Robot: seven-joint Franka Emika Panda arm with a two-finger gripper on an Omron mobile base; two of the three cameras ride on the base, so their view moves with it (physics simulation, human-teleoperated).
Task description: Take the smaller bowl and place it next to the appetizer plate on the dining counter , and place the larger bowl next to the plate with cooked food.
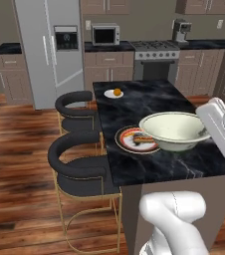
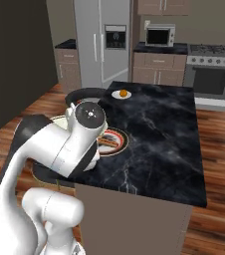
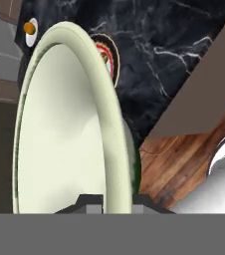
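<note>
Arm: rises from the base, elbow bent high, forearm still short of the near edge of the dining counter [image 1: 154, 94]; wrist and hand on the right edge of the left base view.
Gripper [image 3: 112, 201]: closed on the rim of the larger bowl [image 1: 174, 130], one finger [image 3: 90, 203] inside the rim, the other outside.
Larger bowl: upright, held in the air beside the hand, short of the counter's near edge.
Plate with cooked food [image 1: 134, 139]: just beyond the bowl, partly covered by it.
Appetizer plate [image 1: 114, 93]: well beyond the hand, near the counter's far corner, orange morsel on it.
</note>
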